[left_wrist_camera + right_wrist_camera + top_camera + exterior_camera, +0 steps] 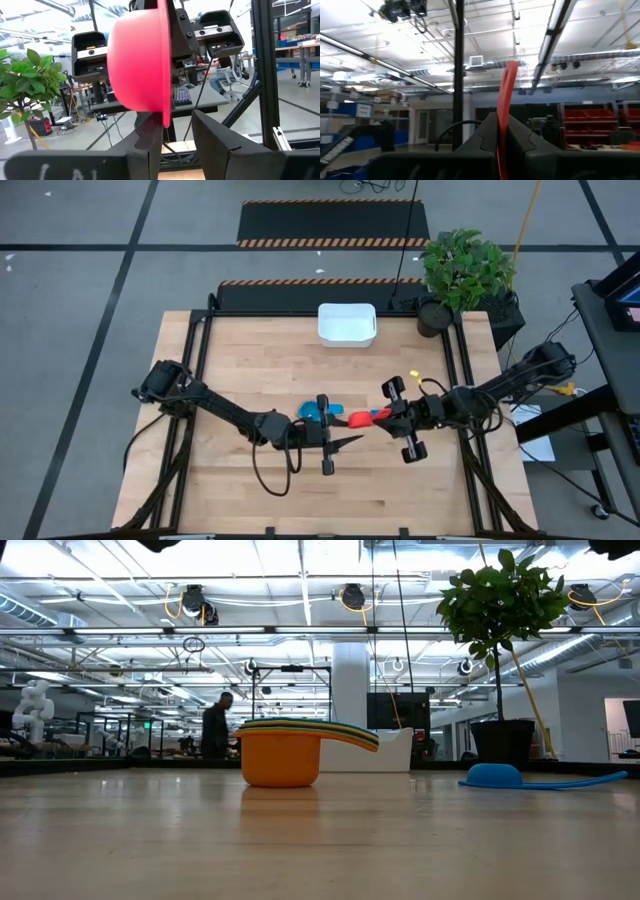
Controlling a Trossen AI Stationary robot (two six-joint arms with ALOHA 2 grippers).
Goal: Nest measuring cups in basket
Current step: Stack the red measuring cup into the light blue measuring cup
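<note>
Pale wood-grain boards make up the counter (250, 350), framed in black rail, with a leafy potted plant (462, 272) at its far right corner and the white rectangular basket (347, 323) at the middle of the far edge, well apart from both arms. From above, the left gripper (340, 438) and right gripper (392, 418) meet near the counter's centre with a red measuring cup (366, 418) between them, and a light blue cup (318, 411) lies just beside the left gripper. The right wrist view shows what the overhead view cannot: the right gripper's fingers (487, 137) are clamped on the thin red handle (506, 115), seen edge-on and standing upright. The left wrist view shows the smooth round bowl of the red cup (137, 57) tipped on its side, its rim reaching down between the left fingers (212, 137), which stand apart around it; whether they touch it cannot be told. Only the low view shows a nested stack of cups (282, 752) upright on the counter, orange outermost, yellow, green and blue rims and handles layered above, with a blue cup (495, 776) lying mouth-down beside it and the white basket partly hidden behind the stack.
</note>
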